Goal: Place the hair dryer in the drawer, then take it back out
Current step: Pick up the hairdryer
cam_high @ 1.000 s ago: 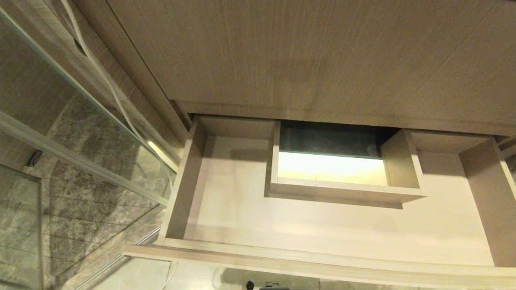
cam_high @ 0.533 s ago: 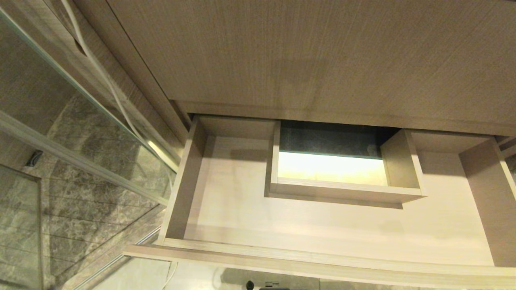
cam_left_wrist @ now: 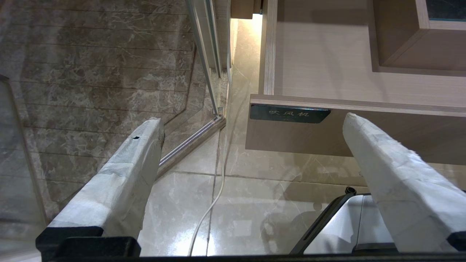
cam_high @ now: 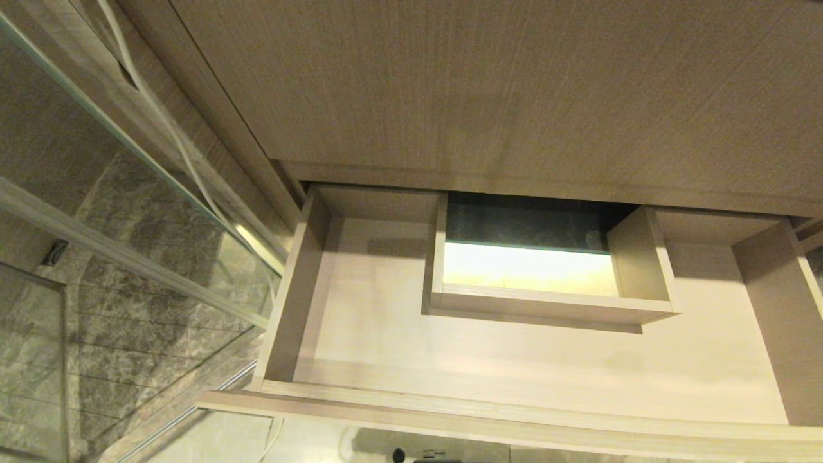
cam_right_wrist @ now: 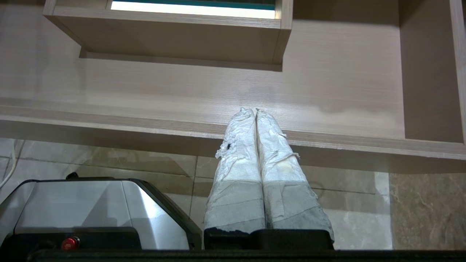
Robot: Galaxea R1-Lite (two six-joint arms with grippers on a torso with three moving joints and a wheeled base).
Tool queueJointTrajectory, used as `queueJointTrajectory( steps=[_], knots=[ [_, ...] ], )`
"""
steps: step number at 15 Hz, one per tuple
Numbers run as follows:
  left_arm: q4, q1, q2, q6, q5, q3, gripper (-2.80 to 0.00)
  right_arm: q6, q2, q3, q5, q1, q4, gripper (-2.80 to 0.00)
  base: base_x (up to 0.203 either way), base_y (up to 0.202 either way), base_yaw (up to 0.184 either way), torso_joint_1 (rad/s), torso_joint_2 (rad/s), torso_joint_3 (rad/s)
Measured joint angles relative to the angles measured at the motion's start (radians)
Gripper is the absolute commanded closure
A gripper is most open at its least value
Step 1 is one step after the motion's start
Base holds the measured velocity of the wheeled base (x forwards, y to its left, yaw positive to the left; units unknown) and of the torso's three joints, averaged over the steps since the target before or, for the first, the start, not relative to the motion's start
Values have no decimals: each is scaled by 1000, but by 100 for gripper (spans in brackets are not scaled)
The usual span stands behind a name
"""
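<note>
An open wooden drawer (cam_high: 360, 334) stands pulled out from a bathroom cabinet, its pale floor bare around a boxed cutout (cam_high: 546, 302) in the middle.

The hair dryer appears in none of the three views. The left gripper (cam_left_wrist: 251, 123) hangs over the glossy marble-look floor tiles (cam_left_wrist: 255, 203) just outside the drawer's left front corner, its taped fingers spread wide, near a small dark label (cam_left_wrist: 289, 113) on the drawer front. The right gripper (cam_right_wrist: 255, 111) sits at the drawer's front edge, its wrapped fingers pressed together and holding nothing. A glass shower partition (cam_high: 128, 212) and a white cord (cam_left_wrist: 211, 203) flank the cabinet's left side.
</note>
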Motion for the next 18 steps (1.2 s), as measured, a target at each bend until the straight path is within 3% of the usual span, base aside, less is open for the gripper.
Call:
queueJointTrajectory(
  steps=[18],
  knots=[
    [5, 0, 0, 11, 0, -1, -280, 0, 0, 0, 1, 0, 0, 0, 0, 0, 0, 0, 0, 0]
  ],
)
